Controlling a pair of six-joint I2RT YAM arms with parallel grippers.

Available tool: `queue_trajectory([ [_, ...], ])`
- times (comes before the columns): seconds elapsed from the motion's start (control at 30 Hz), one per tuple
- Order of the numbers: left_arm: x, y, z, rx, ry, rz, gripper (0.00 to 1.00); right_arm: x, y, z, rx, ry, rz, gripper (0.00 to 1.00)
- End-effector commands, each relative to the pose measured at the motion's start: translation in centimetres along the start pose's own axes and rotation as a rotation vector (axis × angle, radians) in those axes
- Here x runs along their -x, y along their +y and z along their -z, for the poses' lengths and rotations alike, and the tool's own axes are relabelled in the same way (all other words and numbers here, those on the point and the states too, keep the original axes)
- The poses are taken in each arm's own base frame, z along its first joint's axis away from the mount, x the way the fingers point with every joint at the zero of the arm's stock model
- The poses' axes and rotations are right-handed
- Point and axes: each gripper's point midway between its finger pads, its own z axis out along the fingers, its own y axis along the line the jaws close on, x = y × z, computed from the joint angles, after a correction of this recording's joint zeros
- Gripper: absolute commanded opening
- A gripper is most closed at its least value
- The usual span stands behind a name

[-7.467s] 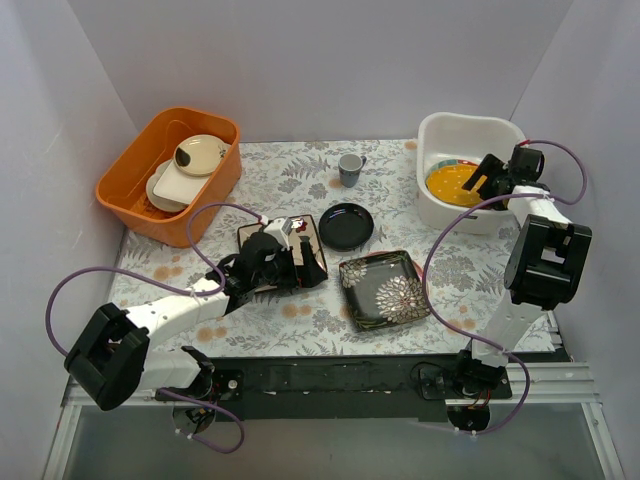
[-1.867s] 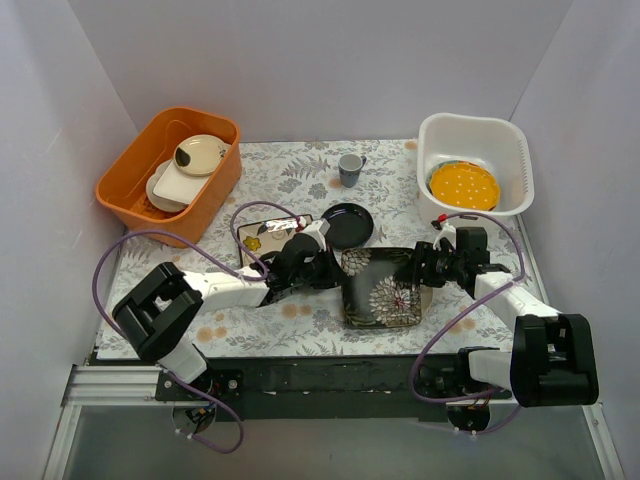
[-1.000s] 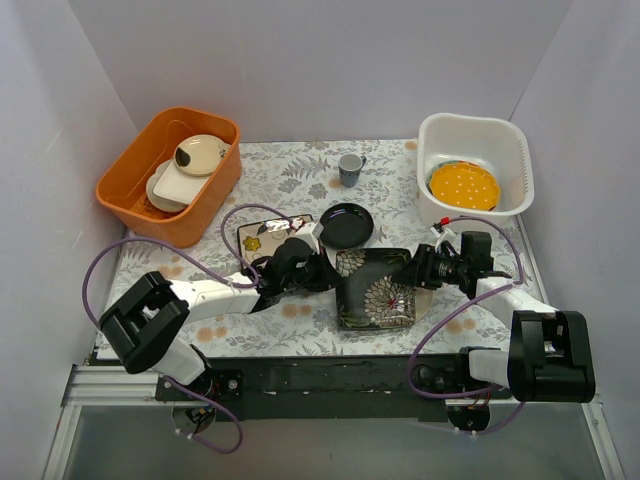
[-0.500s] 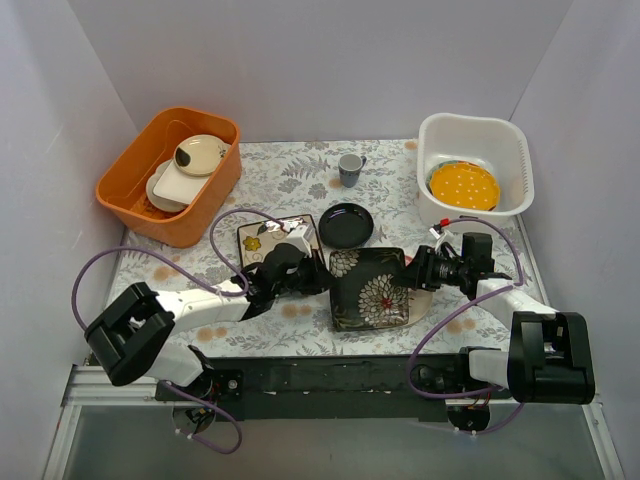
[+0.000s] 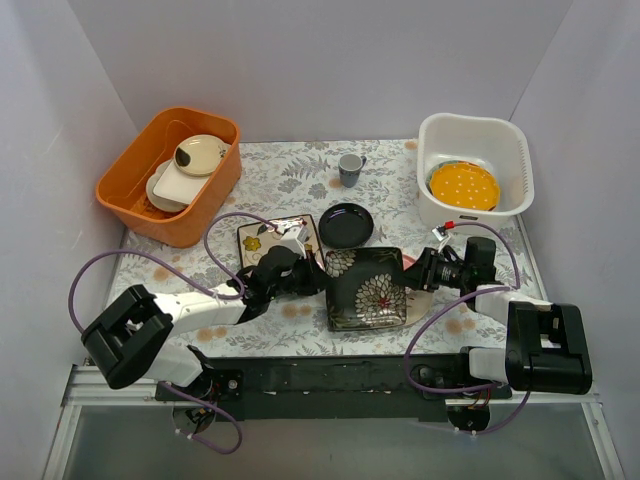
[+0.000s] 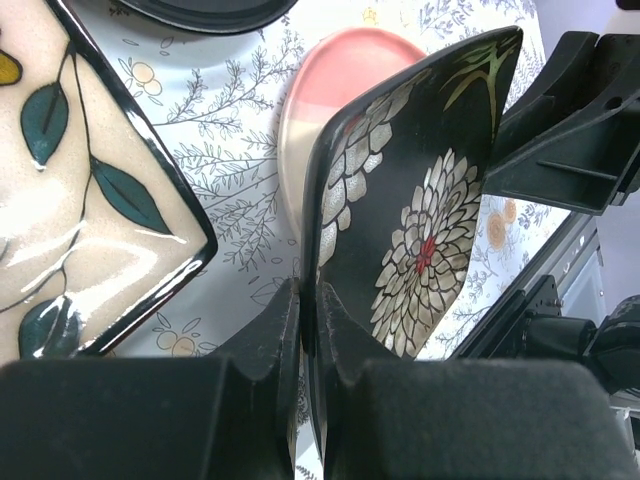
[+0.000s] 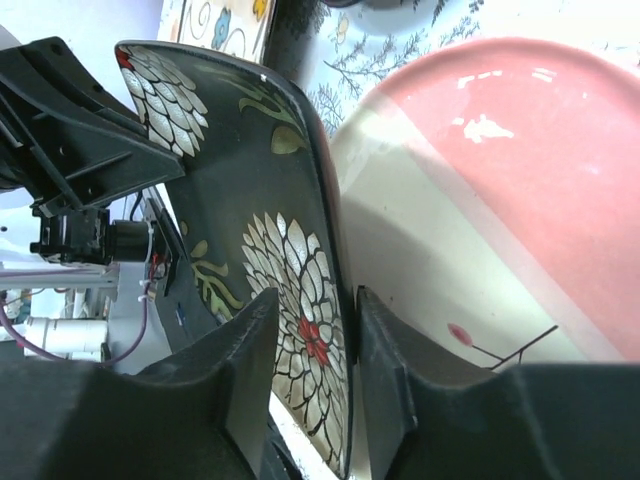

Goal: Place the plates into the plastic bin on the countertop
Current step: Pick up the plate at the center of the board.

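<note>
The black square plate with white flowers (image 5: 366, 289) is tilted up off the countertop (image 5: 300, 180). My left gripper (image 5: 321, 283) is shut on its left rim (image 6: 310, 295). My right gripper (image 5: 411, 274) straddles its right rim (image 7: 314, 300), one finger against the plate's back and a gap left at the other finger. Under and behind it lies a pink plate (image 7: 500, 170) (image 6: 345, 75). The white plastic bin (image 5: 500, 135) at the back right holds a yellow plate (image 5: 462, 185). A cream square plate (image 5: 262, 238) and a small black plate (image 5: 346, 225) lie behind my left gripper.
An orange tub (image 5: 130, 185) with cream dishes stands at the back left. A small grey-blue cup (image 5: 350, 168) stands at the back middle. White walls close in the left, back and right sides.
The black square plate has shifted left and tipped up more in my left gripper. My right gripper's jaws have narrowed around its right rim.
</note>
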Motion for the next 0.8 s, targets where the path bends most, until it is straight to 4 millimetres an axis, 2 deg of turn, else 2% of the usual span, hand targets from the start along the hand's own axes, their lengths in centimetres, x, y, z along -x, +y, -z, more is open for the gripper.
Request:
queue_trajectory([
  [0.0, 3.3, -6.2, 0.2, -0.227, -0.087, 0.005, 0.00, 0.0, 4.7, 0.4, 0.219, 0.039, 0.078, 0.41],
  [0.27, 2.8, -7.0, -1.4, -0.267, -0.041, 0.000, 0.00, -0.2, 5.7, 0.5, 0.242, 0.038, 0.125, 0.37],
  [0.77, 2.8, -8.5, -2.7, -0.345, -0.022, -0.022, 0.00, -0.6, 7.0, 0.7, 0.295, 0.052, 0.165, 0.30],
])
